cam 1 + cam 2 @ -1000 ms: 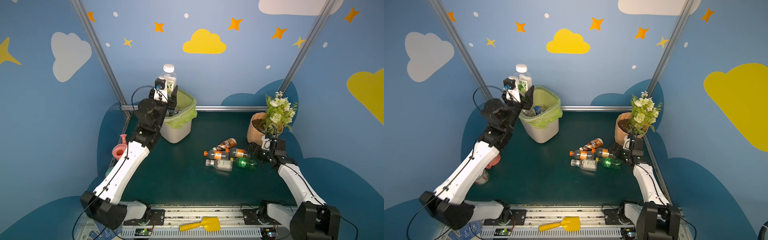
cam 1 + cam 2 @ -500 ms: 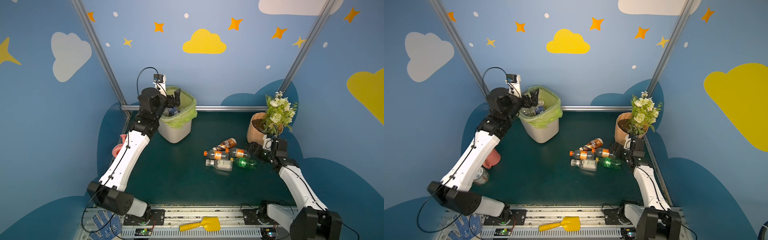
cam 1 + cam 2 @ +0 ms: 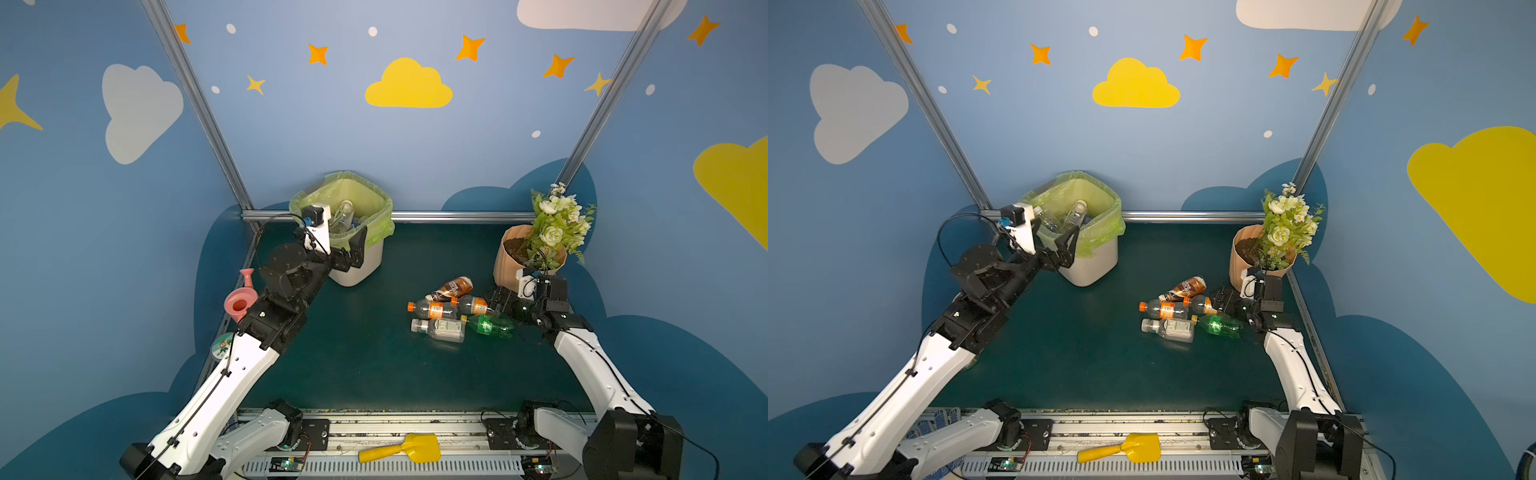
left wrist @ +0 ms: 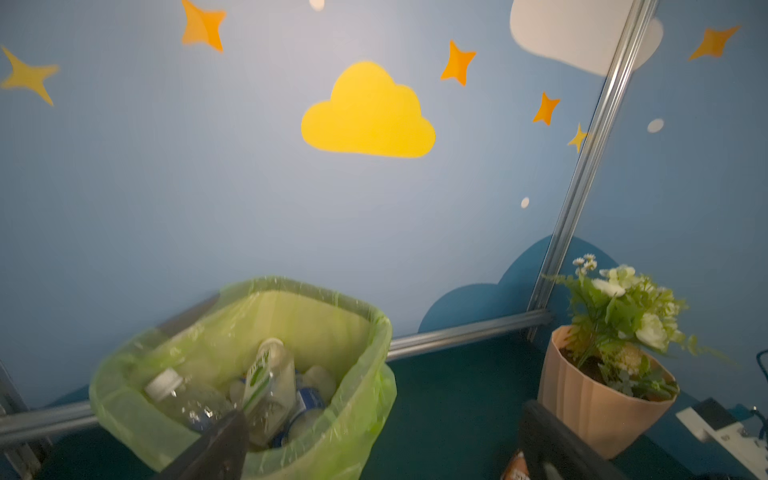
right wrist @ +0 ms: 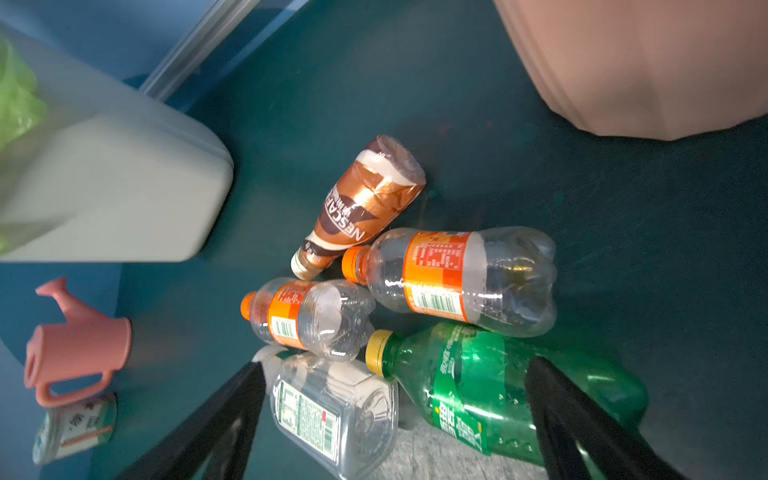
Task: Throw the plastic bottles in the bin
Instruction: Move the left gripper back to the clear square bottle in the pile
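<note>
- At the near edge, a yellow scoop [image 3: 401, 451] lay on the metal rail [image 3: 415, 428] between the two arm bases.
- The surface [image 3: 353, 365] was a dark green mat that ran back to the far wall.
- At its left edge, a small white labelled container [image 3: 222, 345] stood upright, with a pink watering can [image 3: 239, 303] standing just behind it.
- Right of the middle, five loose bottles [image 3: 440, 326] lay on their sides in a touching cluster. A clear square one and a green bottle [image 3: 492, 326] were nearest, two with orange labels lay behind, and a brown one was farthest.
- The right gripper [image 3: 500, 305] hung low at the cluster's right side, just above the green bottle. Its jaws were spread wide and held nothing.
- The left gripper [image 3: 1054, 239] was raised in front of the bin at about rim height, also spread wide and empty.
- The bin [image 3: 361, 266] stood on the surface near the far left corner. It was white, lined with a yellow-green bag, and had several bottles inside [image 3: 343, 212].
- In the far right corner stood a ribbed tan flowerpot [image 3: 511, 262] with white flowers [image 3: 557, 224].
- Metal posts [image 3: 199, 108] framed blue walls painted with a yellow cloud [image 3: 409, 85], white clouds and orange stars.
</note>
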